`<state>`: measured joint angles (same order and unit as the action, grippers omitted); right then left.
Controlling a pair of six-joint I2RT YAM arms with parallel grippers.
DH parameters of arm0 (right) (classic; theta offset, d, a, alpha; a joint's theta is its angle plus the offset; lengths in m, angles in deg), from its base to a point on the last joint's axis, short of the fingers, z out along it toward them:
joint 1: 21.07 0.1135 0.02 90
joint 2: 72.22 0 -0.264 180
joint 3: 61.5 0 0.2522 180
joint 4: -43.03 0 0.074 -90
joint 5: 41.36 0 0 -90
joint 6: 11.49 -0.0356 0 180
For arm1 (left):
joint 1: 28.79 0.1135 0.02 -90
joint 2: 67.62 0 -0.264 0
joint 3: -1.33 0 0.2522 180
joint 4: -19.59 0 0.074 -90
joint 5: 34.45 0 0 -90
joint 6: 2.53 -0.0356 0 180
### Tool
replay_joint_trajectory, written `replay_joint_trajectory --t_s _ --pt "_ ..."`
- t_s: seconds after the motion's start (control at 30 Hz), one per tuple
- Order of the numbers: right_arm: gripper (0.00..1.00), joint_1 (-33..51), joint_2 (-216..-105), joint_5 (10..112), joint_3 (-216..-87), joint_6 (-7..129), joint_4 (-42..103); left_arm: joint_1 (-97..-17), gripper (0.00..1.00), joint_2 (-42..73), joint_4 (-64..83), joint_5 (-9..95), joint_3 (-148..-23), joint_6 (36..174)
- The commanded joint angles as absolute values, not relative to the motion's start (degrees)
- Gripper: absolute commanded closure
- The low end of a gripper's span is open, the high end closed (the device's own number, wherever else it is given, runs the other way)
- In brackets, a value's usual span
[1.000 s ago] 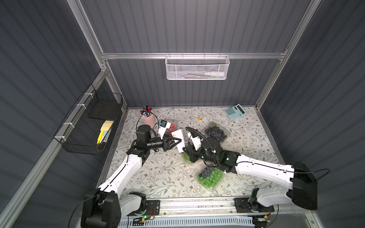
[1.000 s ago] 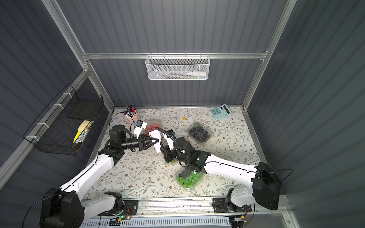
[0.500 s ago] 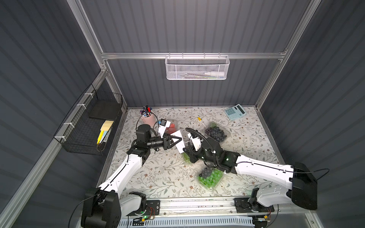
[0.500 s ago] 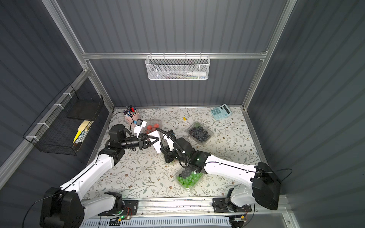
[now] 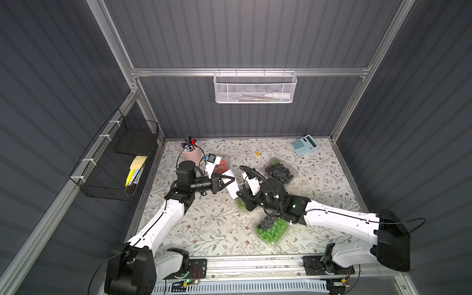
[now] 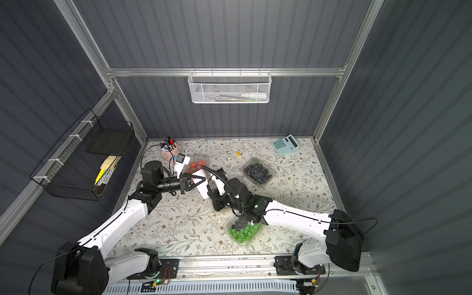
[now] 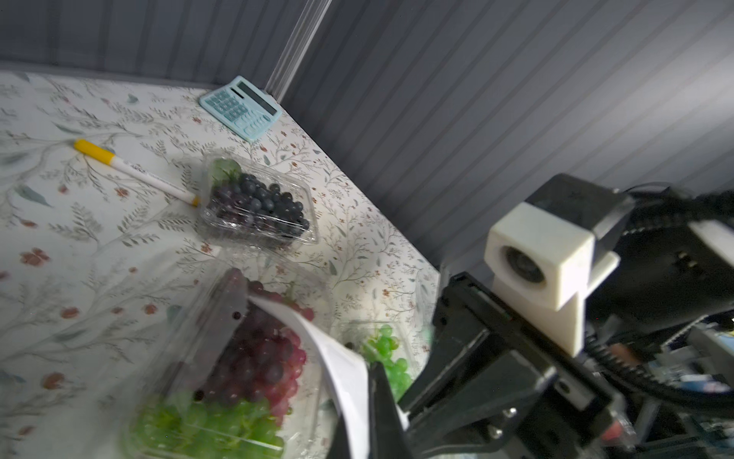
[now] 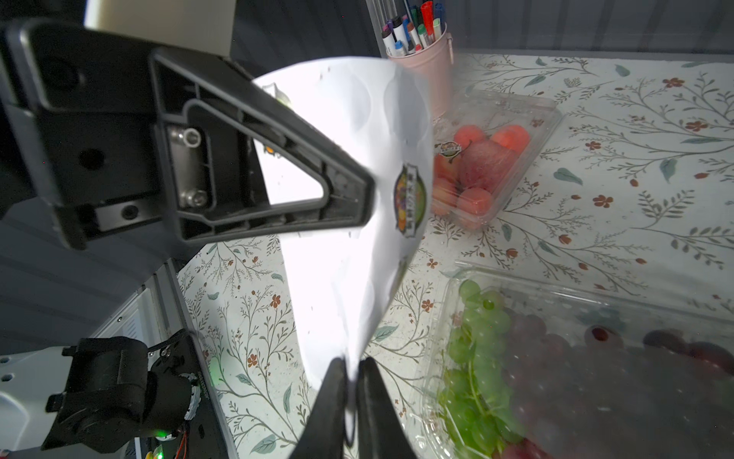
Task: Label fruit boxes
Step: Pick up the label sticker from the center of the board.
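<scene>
Both grippers hold the white sticker sheet [image 5: 232, 188] above the table. My left gripper [image 7: 363, 397] is shut on its edge, and a round sticker [image 8: 411, 198] sits just beyond the fingertips. My right gripper [image 8: 352, 369] is shut on the sheet's opposite corner. The box of round red fruit lies behind the sheet and the blueberry box [image 5: 278, 172] to the right. The green and red grapes box [image 8: 516, 357] sits under my right gripper. The box of green grapes with dark berries [image 5: 272, 229] stands near the front edge.
A pink pen cup [image 5: 191, 153] stands at the back left, a yellow-capped marker [image 5: 259, 155] lies mid-back, and a blue calculator [image 5: 304, 145] is at the back right. A black wire basket [image 5: 115, 163] hangs on the left wall and a white mesh basket [image 5: 255, 86] on the back wall.
My left gripper's jaws have closed from partly open onto the sticker sheet. Both arms have stayed almost where they were.
</scene>
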<state>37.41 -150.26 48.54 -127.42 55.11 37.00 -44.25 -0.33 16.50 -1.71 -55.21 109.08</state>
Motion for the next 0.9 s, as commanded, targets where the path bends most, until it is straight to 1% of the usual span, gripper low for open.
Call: replay_joint_trajectory --t_s 0.0,0.07,0.13,0.2,0.3,0.33,0.47,0.5,0.63,0.73,0.87 --pt "0.8 37.1 -148.4 48.0 -126.0 57.1 38.5 -44.7 1.0 -0.5 13.3 -2.1 -57.0 106.4" --pt "0.72 37.1 -146.7 48.0 -124.8 58.3 38.5 -44.7 1.0 -1.1 12.2 -1.7 -57.2 104.4" --pt "0.68 36.9 -144.3 48.2 -123.9 58.6 37.3 -44.7 1.0 -1.8 11.7 -1.4 -57.0 102.2" --pt "0.66 36.2 -142.1 49.4 -123.0 59.8 36.2 -44.7 1.0 -2.1 11.0 -1.4 -57.2 100.3" --pt "0.66 33.5 -138.1 54.5 -122.9 61.0 33.7 -44.7 1.0 -2.2 8.9 -2.2 -58.1 96.3" --pt "0.66 32.2 -137.7 57.6 -123.2 61.3 33.0 -44.8 1.0 -2.3 7.7 -2.5 -58.6 94.3" --pt "0.66 27.9 -138.6 69.8 -126.4 62.7 31.1 -45.0 1.0 -2.8 4.1 -4.3 -59.9 87.9" --pt "0.66 27.6 -139.2 71.3 -127.3 63.4 30.6 -45.2 1.0 -2.9 3.3 -4.6 -60.2 86.8" --pt "0.64 27.4 -141.3 75.3 -130.9 68.3 28.7 -45.3 1.0 -3.1 1.8 -5.6 -60.8 84.4" --pt "0.62 27.4 -143.8 77.2 -131.3 71.6 30.1 -45.5 1.0 -3.0 1.6 -7.0 -60.6 83.3" --pt "0.61 27.0 -145.8 78.3 -132.5 72.9 30.3 -45.7 1.0 -3.3 1.5 -8.5 -60.3 81.8"
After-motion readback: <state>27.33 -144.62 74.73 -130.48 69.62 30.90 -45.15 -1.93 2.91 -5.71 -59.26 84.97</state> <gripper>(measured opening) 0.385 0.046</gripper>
